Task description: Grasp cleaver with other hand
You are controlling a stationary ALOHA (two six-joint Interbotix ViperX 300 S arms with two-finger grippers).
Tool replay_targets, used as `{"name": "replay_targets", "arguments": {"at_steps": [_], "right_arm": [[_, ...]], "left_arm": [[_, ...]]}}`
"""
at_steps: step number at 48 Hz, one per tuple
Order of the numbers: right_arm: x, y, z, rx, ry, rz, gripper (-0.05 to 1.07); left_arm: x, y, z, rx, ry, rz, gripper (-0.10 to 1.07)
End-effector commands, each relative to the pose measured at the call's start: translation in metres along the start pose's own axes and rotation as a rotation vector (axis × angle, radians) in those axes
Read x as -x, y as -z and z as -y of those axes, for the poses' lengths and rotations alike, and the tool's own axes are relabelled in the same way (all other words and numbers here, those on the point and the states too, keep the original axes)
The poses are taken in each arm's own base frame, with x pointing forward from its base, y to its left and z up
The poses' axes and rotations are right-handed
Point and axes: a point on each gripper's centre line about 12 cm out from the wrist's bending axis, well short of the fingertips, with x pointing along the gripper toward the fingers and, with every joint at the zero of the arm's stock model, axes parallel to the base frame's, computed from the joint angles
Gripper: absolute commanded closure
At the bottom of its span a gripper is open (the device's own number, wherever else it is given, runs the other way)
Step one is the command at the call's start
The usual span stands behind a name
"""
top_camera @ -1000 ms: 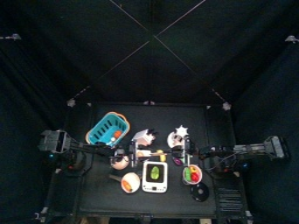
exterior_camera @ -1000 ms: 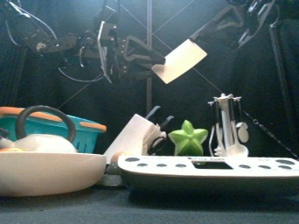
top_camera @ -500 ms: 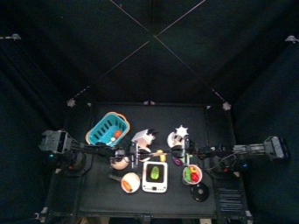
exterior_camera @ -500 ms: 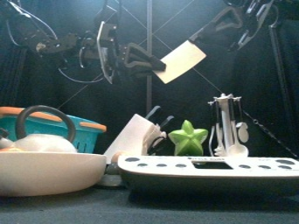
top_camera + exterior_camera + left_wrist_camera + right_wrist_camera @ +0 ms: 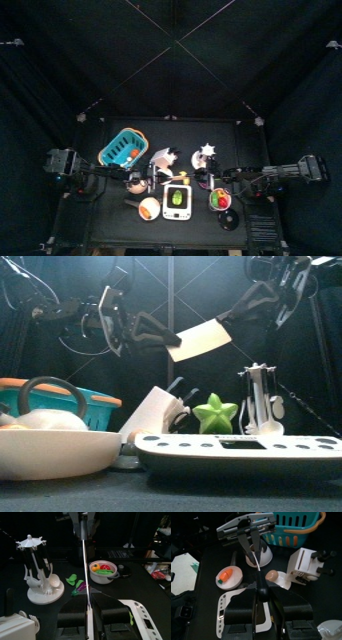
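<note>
The cleaver (image 5: 201, 341) hangs in mid-air above the table's middle, a pale blade with a black handle. It shows small in the top view (image 5: 179, 178). My right gripper (image 5: 258, 596) is shut on the black handle and comes in from the right (image 5: 238, 318). My left gripper (image 5: 85, 609) is shut on the blade's far end, which shows edge-on as a thin line (image 5: 83, 567). In the front view the left gripper (image 5: 158, 336) meets the blade from the left. In the right wrist view the left arm's fingers (image 5: 242, 536) pinch the blade's tip.
On the table below stand a teal basket (image 5: 47, 404), a white bowl (image 5: 54, 451), a green star (image 5: 214, 413), a white utensil stand (image 5: 262, 401) and a white scale (image 5: 241, 448). A pot of vegetables (image 5: 103, 568) and a white toy appliance (image 5: 308, 562) stand nearby.
The cleaver has dropped a little lower and tilted flatter. The left gripper has moved in onto the blade's end.
</note>
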Motion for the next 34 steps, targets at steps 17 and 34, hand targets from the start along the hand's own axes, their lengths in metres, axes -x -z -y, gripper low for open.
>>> {"name": "replay_targets", "arguments": {"at_steps": [17, 34], "right_arm": [[-0.017, 0.008, -0.006, -0.081, 0.027, -0.081, 0.50], [-0.021, -0.009, -0.002, -0.084, 0.181, -0.130, 0.50]], "left_arm": [[0.003, -0.025, -0.002, 0.004, -0.008, 0.096, 0.53], [0.002, -0.023, -0.001, 0.005, -0.004, 0.089, 0.53]]}}
